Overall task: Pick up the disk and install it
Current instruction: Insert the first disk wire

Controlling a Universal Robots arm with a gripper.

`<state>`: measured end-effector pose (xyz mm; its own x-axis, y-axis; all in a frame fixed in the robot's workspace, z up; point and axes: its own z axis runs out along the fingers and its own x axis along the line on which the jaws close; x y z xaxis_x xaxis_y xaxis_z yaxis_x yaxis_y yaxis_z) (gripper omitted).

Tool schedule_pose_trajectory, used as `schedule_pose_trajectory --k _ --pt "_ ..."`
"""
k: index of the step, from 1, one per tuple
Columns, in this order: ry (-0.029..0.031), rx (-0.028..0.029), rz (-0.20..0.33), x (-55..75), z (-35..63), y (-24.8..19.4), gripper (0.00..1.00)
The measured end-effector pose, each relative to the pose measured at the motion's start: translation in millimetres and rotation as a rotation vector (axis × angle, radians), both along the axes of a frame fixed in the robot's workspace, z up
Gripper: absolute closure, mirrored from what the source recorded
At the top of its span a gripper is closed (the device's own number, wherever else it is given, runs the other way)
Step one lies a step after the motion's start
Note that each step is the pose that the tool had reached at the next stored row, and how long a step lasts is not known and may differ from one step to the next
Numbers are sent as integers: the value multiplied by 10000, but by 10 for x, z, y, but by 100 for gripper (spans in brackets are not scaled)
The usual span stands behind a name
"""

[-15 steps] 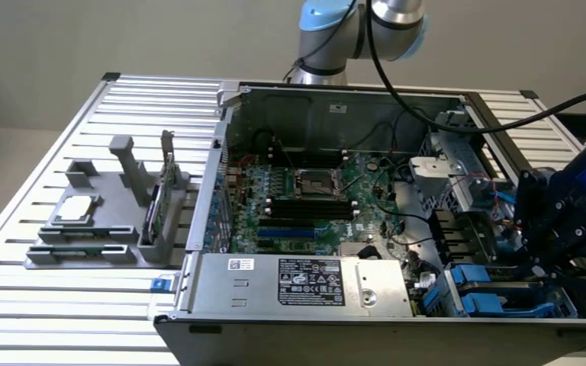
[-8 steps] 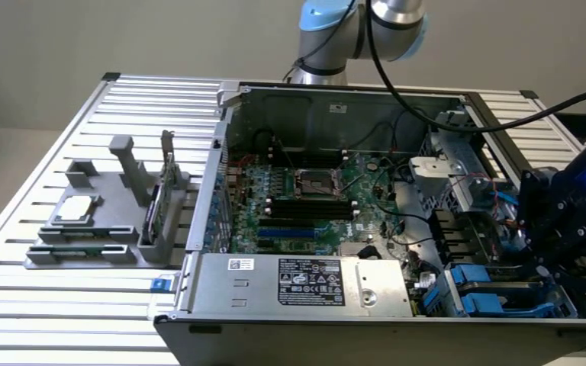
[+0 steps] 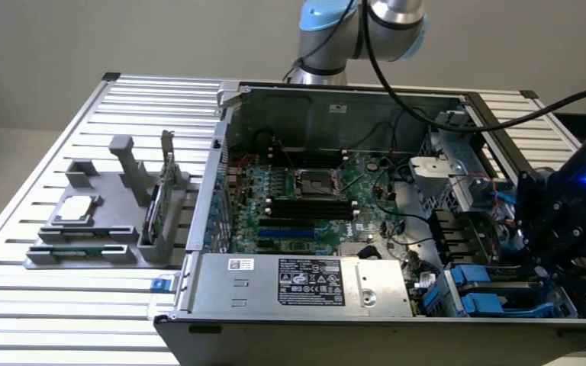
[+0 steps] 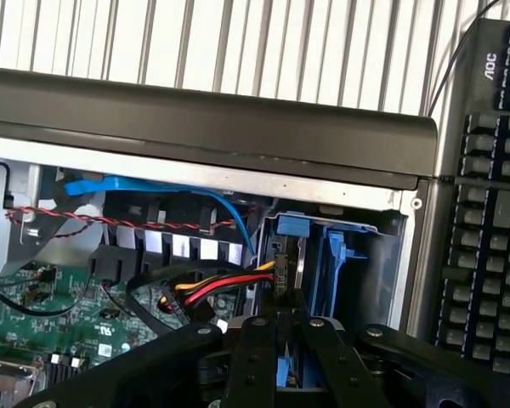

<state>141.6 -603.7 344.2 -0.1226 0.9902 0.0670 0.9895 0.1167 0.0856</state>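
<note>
My tool (image 4: pixel 282 365) hangs low over the drive bay (image 4: pixel 323 263) at the near corner of the open computer case (image 3: pixel 323 99), on the exterior view's right. Its fingers (image 4: pixel 255 357) are drawn close together, and between them I see a sliver of bright blue that I judge to be a side rail of the disk (image 4: pixel 282 370); so I take it that I am clenched on the disk, though most of its body is hidden under my own linkage. The disk sits straight below my tool, edge-on, its long axis pointing down into the bay, where more blue plastic (image 4: pixel 336 255) lines the slot. I judge the disk to be partly seated, not yet proven home.

Inside the case lie the green motherboard (image 3: pixel 304 198), a boxed power supply (image 3: pixel 304 282) along the near wall, and red, yellow and black wires (image 4: pixel 212 289) just beside the bay. On the table (image 3: pixel 59 305), well apart on the exterior view's left, a grey holder (image 3: pixel 120 229) carries a small silver chip (image 3: pixel 76 207) and a long card (image 3: pixel 79 249). A keyboard (image 4: pixel 484 212) lies beside the case.
</note>
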Motion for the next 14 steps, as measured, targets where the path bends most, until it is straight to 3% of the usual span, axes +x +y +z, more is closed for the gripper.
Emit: schedule_pose_trajectory --k 7,14 --pt "-182 -65 -1 -28 -16 16 83" --pt "-263 -126 1 -54 -28 41 83"
